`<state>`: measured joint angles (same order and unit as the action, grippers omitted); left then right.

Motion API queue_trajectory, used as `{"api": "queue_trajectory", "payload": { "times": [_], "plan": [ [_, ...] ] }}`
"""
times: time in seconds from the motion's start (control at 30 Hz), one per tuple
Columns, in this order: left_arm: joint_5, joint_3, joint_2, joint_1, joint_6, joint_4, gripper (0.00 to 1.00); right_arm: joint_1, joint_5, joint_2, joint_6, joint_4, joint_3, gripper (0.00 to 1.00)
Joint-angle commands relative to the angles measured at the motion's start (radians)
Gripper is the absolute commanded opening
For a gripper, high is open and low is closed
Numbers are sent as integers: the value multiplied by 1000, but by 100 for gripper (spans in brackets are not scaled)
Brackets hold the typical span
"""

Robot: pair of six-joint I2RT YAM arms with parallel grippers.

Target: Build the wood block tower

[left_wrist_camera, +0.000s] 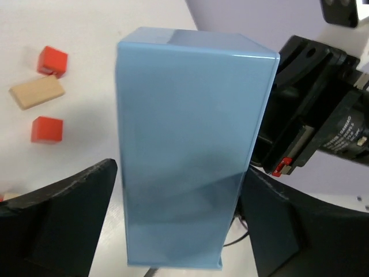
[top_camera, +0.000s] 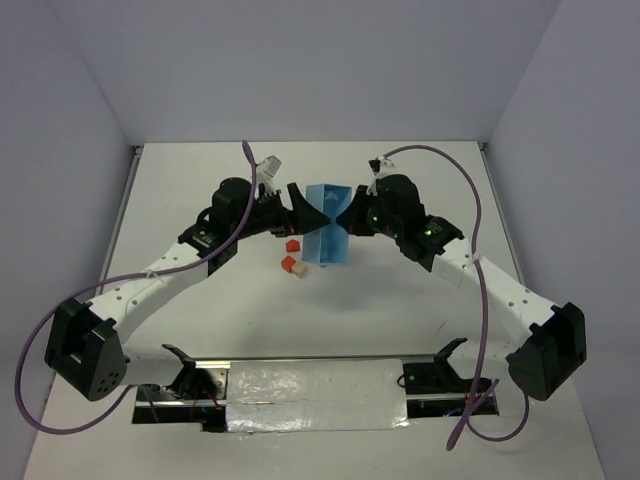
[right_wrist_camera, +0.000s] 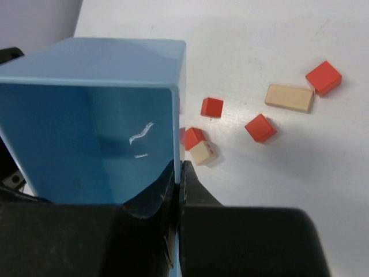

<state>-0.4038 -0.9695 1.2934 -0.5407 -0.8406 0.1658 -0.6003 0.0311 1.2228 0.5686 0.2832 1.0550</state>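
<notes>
Position of arms: both reach in to mid-counter and meet at a light-blue tray [top_camera: 328,238], which is tipped up on end between them. Its closed bottom faces the left arm and its open side faces the right.

Right gripper [right_wrist_camera: 177,173]: jaws together, clamped on the thin edge of one tray wall, one finger inside and one outside.

Left gripper [left_wrist_camera: 179,170]: jaws wide apart, one on either side of the tray and close against it. Whether they press on it, I cannot tell. Whether the tray's lower end rests on the counter [top_camera: 200,180], I also cannot tell.

Blocks [top_camera: 293,256]: loose on the white counter just beside the tray, on the left arm's side and nearer the bases. They lie scattered. The right wrist view shows four red cubes [right_wrist_camera: 259,127], a tan bar [right_wrist_camera: 289,98] and a tan cube [right_wrist_camera: 203,153]. The tan cube touches one red cube close to the tray's corner. The tan bar touches another red cube at its end. The other two red cubes lie apart.

Obstructions: the tray sits between the two grippers and fills most of each wrist view, hiding the counter behind it. From the left wrist, only three blocks show in full past its edge.

Surroundings: purple cables [top_camera: 470,200] loop from each arm, and a silvery plate [top_camera: 315,392] lies between the bases.
</notes>
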Motion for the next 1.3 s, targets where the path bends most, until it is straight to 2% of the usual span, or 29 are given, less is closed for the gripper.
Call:
{"api": "queue_trajectory", "payload": {
  "times": [0.0,0.03,0.07,0.1,0.17,0.2,0.23,0.27,0.3,0.33,0.43,0.47,0.53,0.63,0.67,0.77,0.87,0.93,1.0,1.13,1.27],
  "plan": [
    [173,-107,-16,4,41,-140,100,57,18,15,-53,2,80,0],
    [275,-150,-14,5,88,-261,99,95,12,62,-100,28,129,0],
    [383,-232,-20,5,89,-376,100,191,30,99,-134,83,160,0],
    [583,-267,-31,10,93,-558,100,239,38,144,-175,126,201,0],
    [783,-310,-95,12,103,-716,100,386,47,329,-355,288,386,0],
    [804,-289,-161,12,141,-729,100,436,61,483,-450,427,560,0],
    [806,-267,-198,13,171,-729,99,482,82,559,-478,494,659,0],
    [800,-249,-227,13,202,-723,99,570,93,636,-484,549,832,0],
    [777,-212,-256,15,263,-723,99,592,96,746,-478,598,888,0],
    [763,-195,-297,16,296,-726,99,646,98,788,-469,599,931,0],
    [711,-137,-353,19,365,-775,99,714,-25,1002,-464,695,1213,0],
    [683,-114,-367,19,385,-776,99,737,8,1053,-451,712,1320,1],
    [636,-17,-411,19,419,-743,99,780,55,1135,-444,660,1349,2],
    [556,89,-442,21,439,-695,100,775,-5,1237,-518,672,1503,2],
    [537,104,-441,21,437,-690,100,777,-40,1244,-559,662,1507,3],
    [473,121,-439,19,451,-680,99,780,-97,1192,-700,551,1375,13],
    [430,129,-437,19,465,-657,99,778,-67,1262,-813,586,1468,14],
    [419,126,-427,19,466,-658,100,778,-42,1284,-851,605,1487,14],
    [411,126,-416,19,472,-658,99,778,-49,1276,-871,573,1439,16],
    [411,129,-414,19,472,-661,100,801,-54,1316,-881,587,1484,24],
    [411,134,-414,18,472,-658,99,804,-51,1308,-880,551,1456,63]
  ]
}}
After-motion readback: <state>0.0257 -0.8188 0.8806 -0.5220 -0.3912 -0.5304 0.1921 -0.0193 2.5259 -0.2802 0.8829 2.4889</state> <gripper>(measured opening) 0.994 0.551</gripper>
